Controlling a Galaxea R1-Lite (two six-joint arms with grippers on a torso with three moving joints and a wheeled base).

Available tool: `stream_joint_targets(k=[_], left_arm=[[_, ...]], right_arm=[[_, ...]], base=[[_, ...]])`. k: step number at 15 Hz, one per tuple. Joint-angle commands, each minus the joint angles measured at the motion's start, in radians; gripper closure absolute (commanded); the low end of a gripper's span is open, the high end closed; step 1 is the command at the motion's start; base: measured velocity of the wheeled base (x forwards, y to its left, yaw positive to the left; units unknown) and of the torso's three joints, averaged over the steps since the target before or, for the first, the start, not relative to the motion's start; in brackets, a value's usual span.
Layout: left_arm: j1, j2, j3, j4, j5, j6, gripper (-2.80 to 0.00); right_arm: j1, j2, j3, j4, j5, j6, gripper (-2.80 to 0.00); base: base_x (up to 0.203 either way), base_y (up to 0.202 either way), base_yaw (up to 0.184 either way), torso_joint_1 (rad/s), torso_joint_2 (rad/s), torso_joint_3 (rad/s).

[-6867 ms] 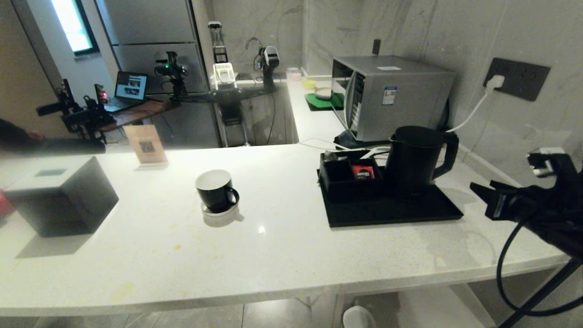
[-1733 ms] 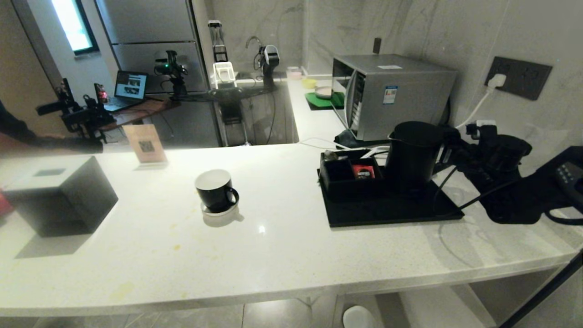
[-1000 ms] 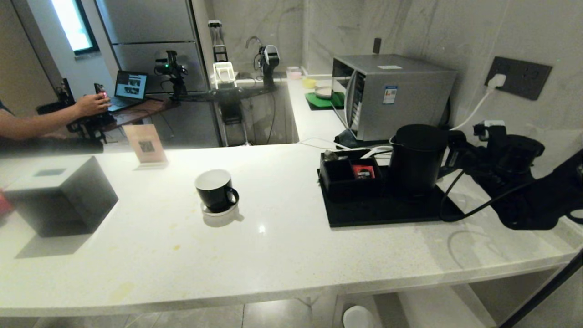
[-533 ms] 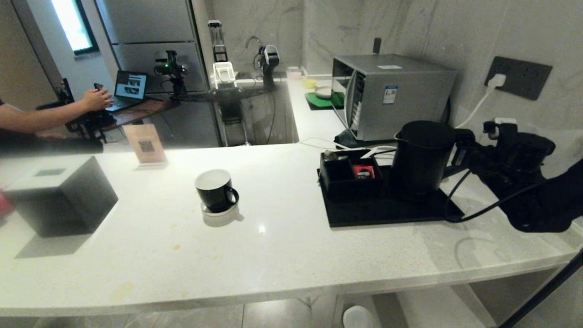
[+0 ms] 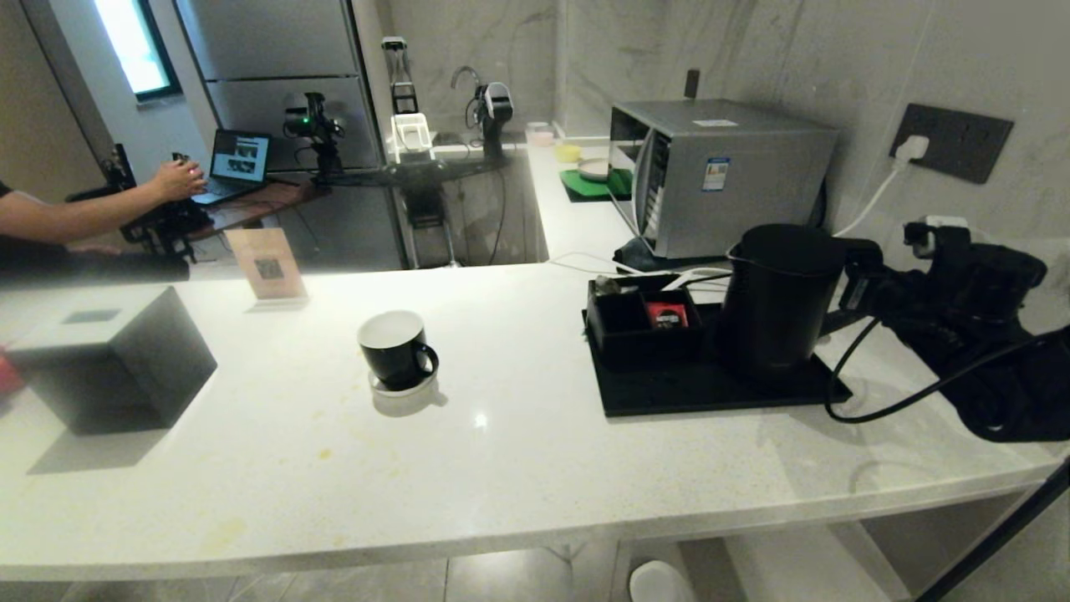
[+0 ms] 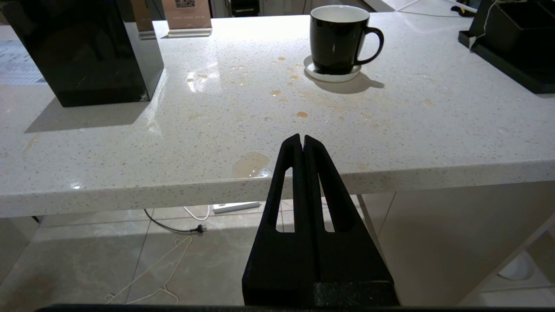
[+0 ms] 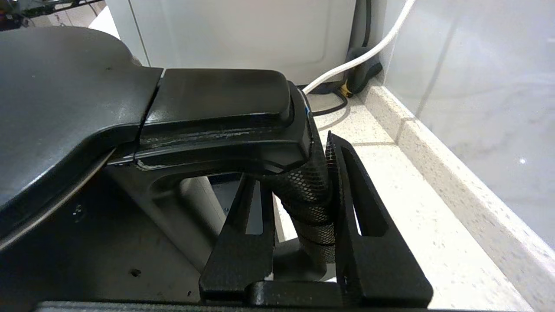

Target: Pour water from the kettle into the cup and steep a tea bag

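The right gripper (image 7: pixel 299 190) is clamped on the textured handle (image 7: pixel 310 195) of the kettle (image 5: pixel 782 293), one finger on each side of the grip just below the flat thumb rest, fingers narrowed to the handle's width. From the head view, the kettle body sits directly ahead of that gripper, toward the cup side, over the black tray (image 5: pixel 669 393); whether its base is touching the tray or just clear of it cannot be told. The compartment box (image 5: pixel 639 322) stands just beyond the kettle, away from the gripper, close enough to matter.

The cup (image 5: pixel 395 347) rests on its white saucer (image 5: pixel 405 386), well apart from the right gripper, across open counter. The left gripper (image 6: pixel 302 149) is pressed closed and holds nothing; it hangs off the near edge of the counter (image 6: pixel 260 108), with the cup farther ahead of it and a black cube box (image 6: pixel 82 47) off to one side.

Risks, as I judge them: the hold is a narrow pinch on one section of the handle (a heavy, full kettle would want to swing about that line), so the body could rotate in the fingers and tip water early. A sideways carry could knock the compartment box. The arm's own black cable (image 5: pixel 878 393) loops over the tray corner and might snag. No tea bag can be made out from here.
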Motion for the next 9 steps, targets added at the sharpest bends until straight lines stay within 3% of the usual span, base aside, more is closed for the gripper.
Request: stream_joint_targets(k=[1, 9], left_arm=[[0.0, 0.0, 0.0, 0.0, 0.001, 0.0, 0.0], [0.0, 0.0, 0.0, 0.0, 0.001, 0.0, 0.0]], right_arm=[[-0.001, -0.054, 0.037, -0.007, 0.0, 0.003, 0.0], [0.0, -0.174, 0.204, -0.007, 0.003, 0.005, 0.0]], base=[[0.0, 0.0, 0.0, 0.0, 0.0, 0.0], [0.0, 0.0, 0.0, 0.0, 0.0, 0.0]])
